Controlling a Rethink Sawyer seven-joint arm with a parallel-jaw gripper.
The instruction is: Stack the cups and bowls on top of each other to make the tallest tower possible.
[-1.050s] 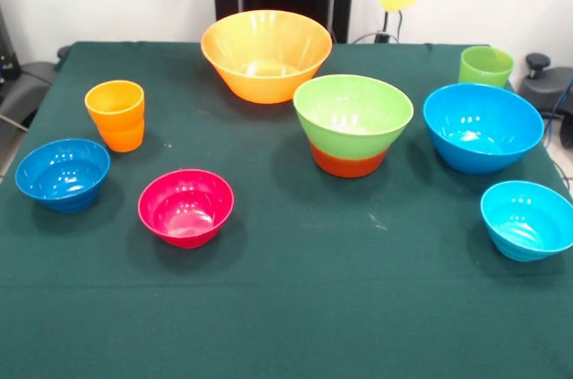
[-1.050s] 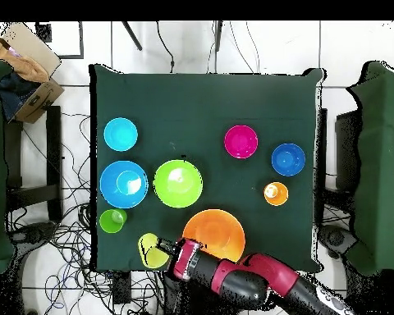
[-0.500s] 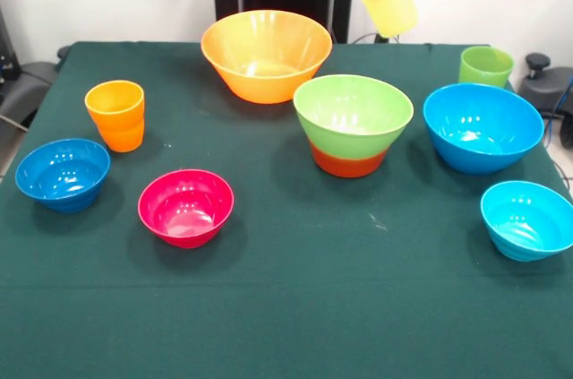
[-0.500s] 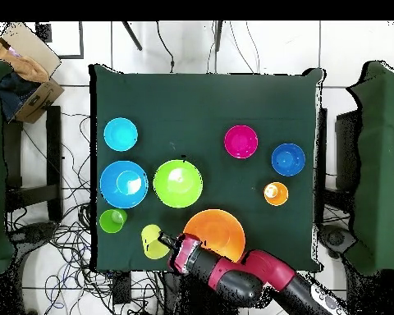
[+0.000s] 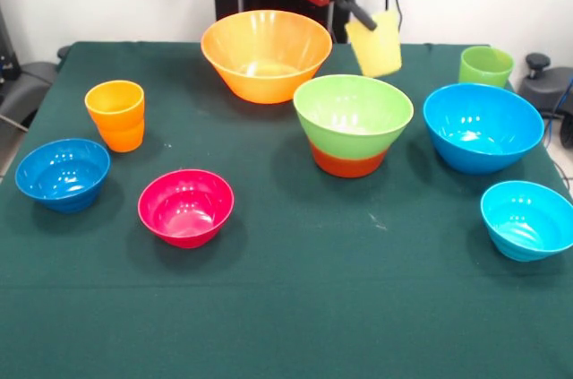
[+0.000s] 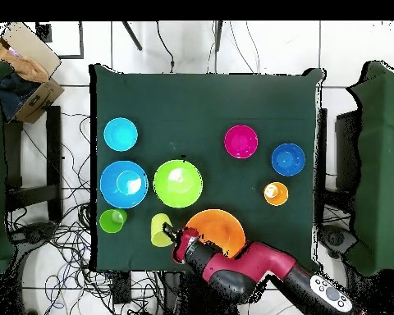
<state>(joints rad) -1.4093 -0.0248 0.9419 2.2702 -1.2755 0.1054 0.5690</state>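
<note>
One pale yellow cup [image 5: 377, 44] clamped in end effector [image 5: 358, 17], now lower, nearer light green bowl [image 5: 353, 116].

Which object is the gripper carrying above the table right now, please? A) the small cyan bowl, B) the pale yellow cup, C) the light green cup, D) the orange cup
B: the gripper is shut on the pale yellow cup, which hangs in the air just behind the light green bowl, while the other listed items rest on the table.
</note>
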